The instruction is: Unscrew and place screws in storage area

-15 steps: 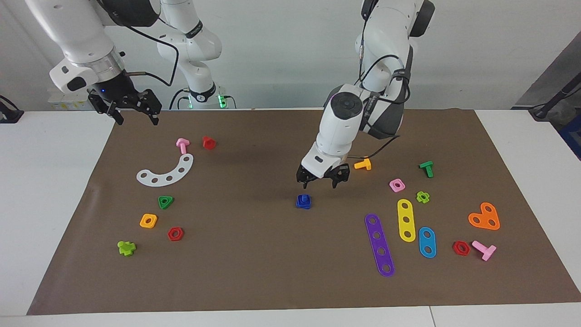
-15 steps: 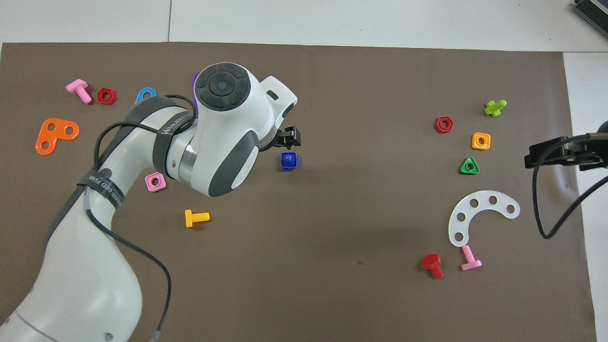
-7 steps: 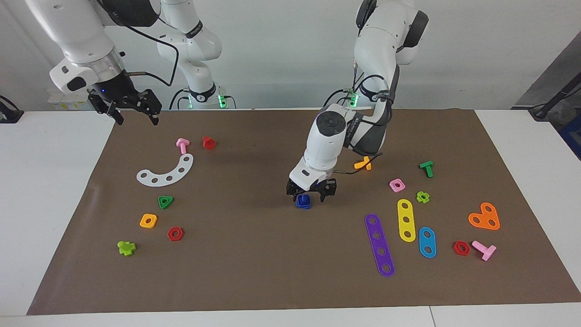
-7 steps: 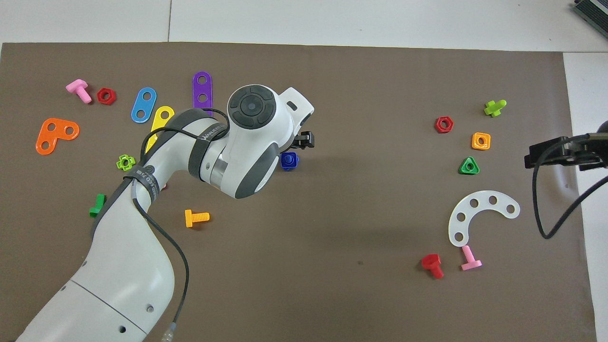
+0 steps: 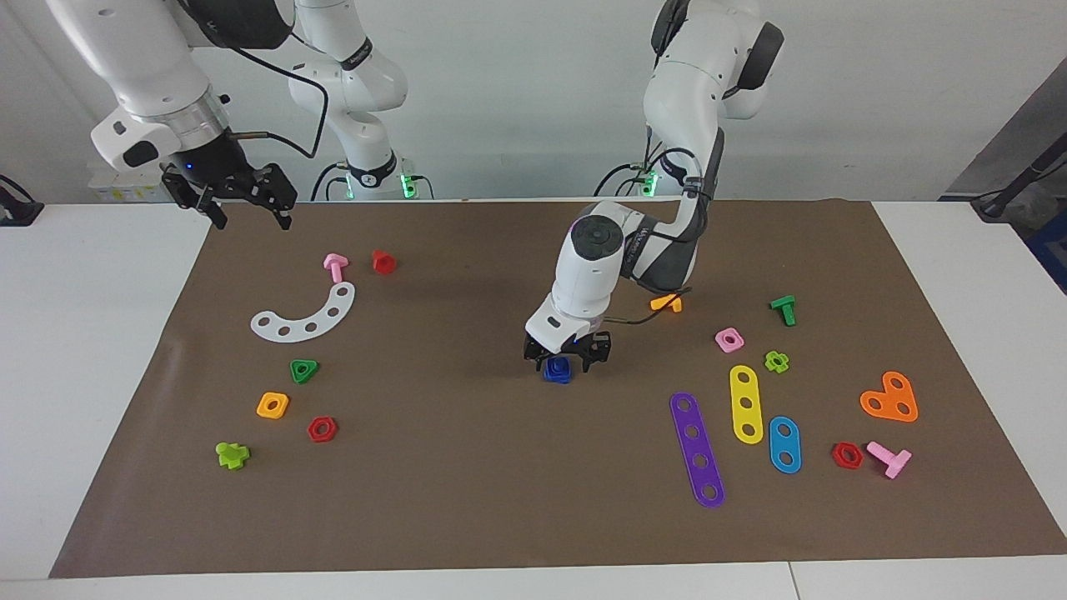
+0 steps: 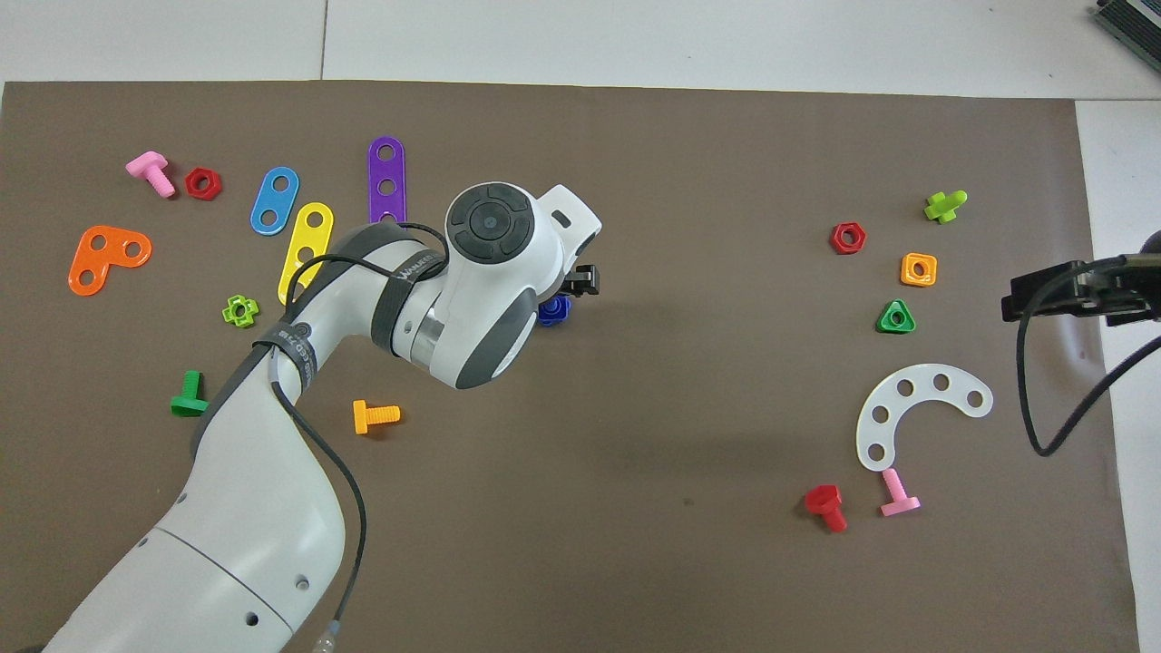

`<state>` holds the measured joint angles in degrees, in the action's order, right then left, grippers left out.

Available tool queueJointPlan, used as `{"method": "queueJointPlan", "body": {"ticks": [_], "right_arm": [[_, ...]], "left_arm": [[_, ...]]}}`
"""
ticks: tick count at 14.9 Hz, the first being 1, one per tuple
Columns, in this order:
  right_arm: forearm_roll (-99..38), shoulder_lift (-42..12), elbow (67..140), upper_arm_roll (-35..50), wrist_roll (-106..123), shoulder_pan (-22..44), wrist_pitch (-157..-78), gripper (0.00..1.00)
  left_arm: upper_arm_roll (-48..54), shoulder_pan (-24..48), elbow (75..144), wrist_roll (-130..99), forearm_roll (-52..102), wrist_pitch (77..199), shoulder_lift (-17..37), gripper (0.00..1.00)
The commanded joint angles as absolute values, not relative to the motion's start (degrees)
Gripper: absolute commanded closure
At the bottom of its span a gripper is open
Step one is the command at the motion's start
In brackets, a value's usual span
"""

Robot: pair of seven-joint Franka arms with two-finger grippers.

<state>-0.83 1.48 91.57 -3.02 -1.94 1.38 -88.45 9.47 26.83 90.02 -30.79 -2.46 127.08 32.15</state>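
- Left end effector (image 5: 567, 361) down at the blue screw (image 5: 557, 372), fingers straddling it, grip not readable; right end effector (image 5: 242, 196) spread wide, waiting above the mat (image 5: 467, 500) edge.
- Overhead: screw (image 6: 555, 310) peeking from beneath left end effector (image 6: 580, 281); likely light, rigid, slick — best pinched across the head.
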Motion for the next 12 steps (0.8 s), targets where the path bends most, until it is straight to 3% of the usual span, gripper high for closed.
{"method": "queueJointPlan", "body": {"ticks": [1, 12], "right_arm": [[-1.7, 2.9, 93.2, -3.0, -1.6, 1.1, -88.9, 0.00], [-1.8, 2.9, 93.2, -3.0, -1.6, 1.1, -88.9, 0.00]], "left_arm": [[8.4, 28.0, 90.8, -31.7, -4.0, 128.4, 32.3, 0.09], [8.4, 29.2, 92.5, -33.8, -4.0, 128.3, 32.4, 0.21]]}}
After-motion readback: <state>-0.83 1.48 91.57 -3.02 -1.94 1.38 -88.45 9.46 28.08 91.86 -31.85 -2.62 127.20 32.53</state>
